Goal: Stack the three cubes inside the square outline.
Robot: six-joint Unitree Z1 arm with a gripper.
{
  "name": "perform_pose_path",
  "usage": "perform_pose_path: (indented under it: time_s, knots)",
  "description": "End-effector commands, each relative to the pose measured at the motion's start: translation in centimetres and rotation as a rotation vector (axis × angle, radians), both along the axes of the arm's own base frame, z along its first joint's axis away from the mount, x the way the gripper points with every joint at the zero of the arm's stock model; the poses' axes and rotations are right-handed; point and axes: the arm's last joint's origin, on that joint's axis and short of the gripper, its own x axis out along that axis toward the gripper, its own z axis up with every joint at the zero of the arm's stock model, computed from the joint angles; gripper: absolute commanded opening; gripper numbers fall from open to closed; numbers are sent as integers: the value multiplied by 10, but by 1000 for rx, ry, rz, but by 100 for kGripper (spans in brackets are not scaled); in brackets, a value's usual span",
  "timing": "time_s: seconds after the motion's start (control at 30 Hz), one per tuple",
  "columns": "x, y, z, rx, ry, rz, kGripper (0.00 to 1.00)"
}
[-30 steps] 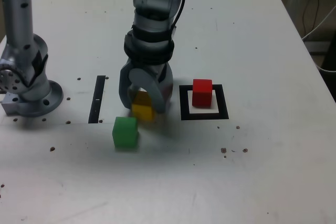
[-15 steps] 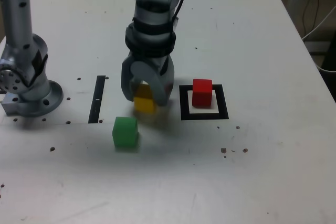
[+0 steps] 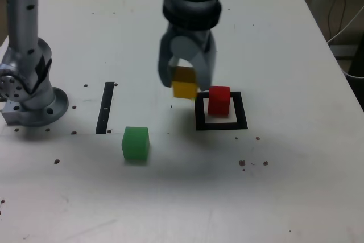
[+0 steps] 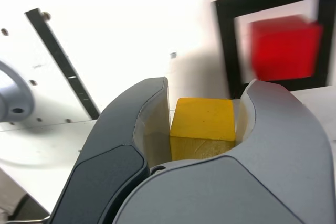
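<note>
Yellow cube (image 4: 203,124) apparently gripped, red cube (image 3: 219,102) nearby

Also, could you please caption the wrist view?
Yellow cube between the fingers, red cube inside the square outline.

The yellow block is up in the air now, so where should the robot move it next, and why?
Probably a little toward the exterior view's right, staying high, until it is over the red block. The gripper holds the yellow block off the table, and the red one already sits inside the black square.
</note>
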Motion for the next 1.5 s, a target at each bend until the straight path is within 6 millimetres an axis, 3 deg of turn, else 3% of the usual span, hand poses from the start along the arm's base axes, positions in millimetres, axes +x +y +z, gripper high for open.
perform_pose_path:
  time_s: [0.0,0.23,0.83,1.47]
  knots:
    - [16,1,8,8,-29,12,17]
    - [41,6,4,19,-27,20,17]
    - [52,15,-17,21,-4,17,17]
    - [56,27,-26,9,0,14,20]
